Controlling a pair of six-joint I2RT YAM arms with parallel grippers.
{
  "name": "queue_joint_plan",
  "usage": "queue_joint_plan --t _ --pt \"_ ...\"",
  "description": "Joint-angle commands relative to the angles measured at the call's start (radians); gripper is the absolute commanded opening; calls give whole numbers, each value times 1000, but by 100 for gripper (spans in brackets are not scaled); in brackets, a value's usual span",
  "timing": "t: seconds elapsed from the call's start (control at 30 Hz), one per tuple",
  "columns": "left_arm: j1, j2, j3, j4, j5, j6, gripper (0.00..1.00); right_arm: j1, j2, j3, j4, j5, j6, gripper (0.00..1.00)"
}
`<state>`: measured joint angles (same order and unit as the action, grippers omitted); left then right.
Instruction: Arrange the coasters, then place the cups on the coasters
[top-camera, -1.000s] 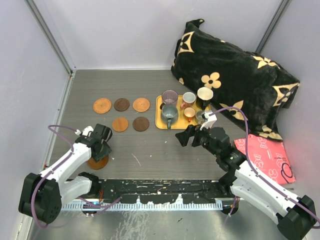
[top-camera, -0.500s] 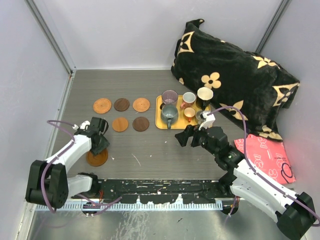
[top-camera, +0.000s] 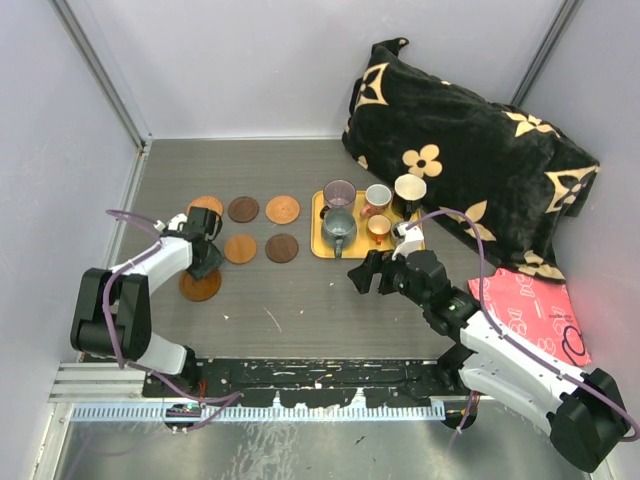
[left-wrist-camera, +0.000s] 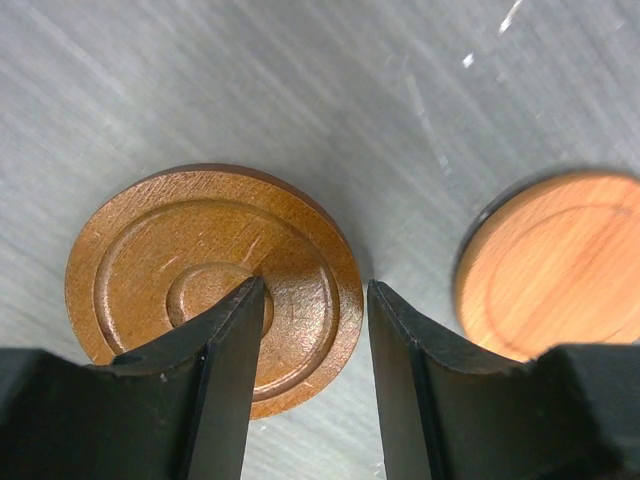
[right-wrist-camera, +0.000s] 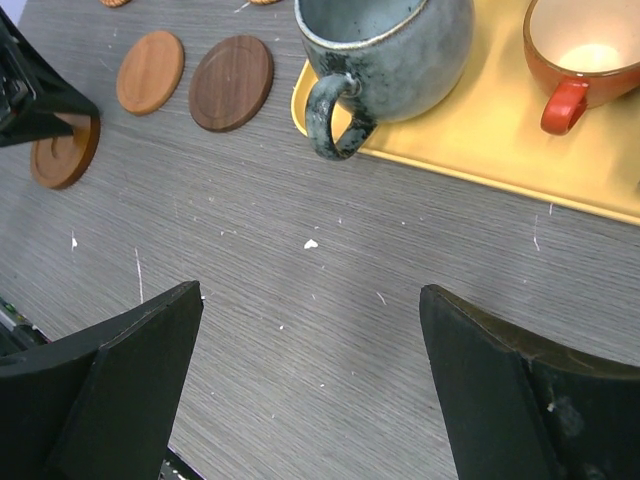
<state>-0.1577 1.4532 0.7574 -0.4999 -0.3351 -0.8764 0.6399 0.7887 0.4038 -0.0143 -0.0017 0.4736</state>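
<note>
A copper-brown coaster (left-wrist-camera: 150, 270) lies flat on the table (top-camera: 300, 300). My left gripper (left-wrist-camera: 315, 290) stands partly open over its right edge, with one fingertip (left-wrist-camera: 240, 310) on the disc and the other just off the rim. From above, that coaster (top-camera: 198, 287) sits left of an orange coaster (top-camera: 240, 248) and a dark one (top-camera: 282, 248). Three more coasters form the row behind. Several cups, among them the grey-green mug (right-wrist-camera: 380, 50) and a tiny orange cup (right-wrist-camera: 580, 50), stand on the yellow tray (top-camera: 318, 225). My right gripper (right-wrist-camera: 310, 295) hangs wide open over bare table before the tray.
A black pillow with gold flowers (top-camera: 470, 150) fills the back right. A pink packet (top-camera: 530, 315) lies at the right edge. Grey walls close the left and far sides.
The left gripper moved away from the near edge toward the coaster rows, and the copper-brown coaster slid along under it. The right gripper barely shifted.
</note>
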Motion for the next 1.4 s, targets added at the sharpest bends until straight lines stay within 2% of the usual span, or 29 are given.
queue_joint_plan --t 0.0,0.47,1.37 --pt "22 85 54 125 23 2 47 5 23 34 66 6 -11 95" --pt "75 219 201 139 45 40 46 5 83 67 75 6 -27 95" --pt "103 270 267 115 57 76 45 10 117 61 104 2 -21 95"
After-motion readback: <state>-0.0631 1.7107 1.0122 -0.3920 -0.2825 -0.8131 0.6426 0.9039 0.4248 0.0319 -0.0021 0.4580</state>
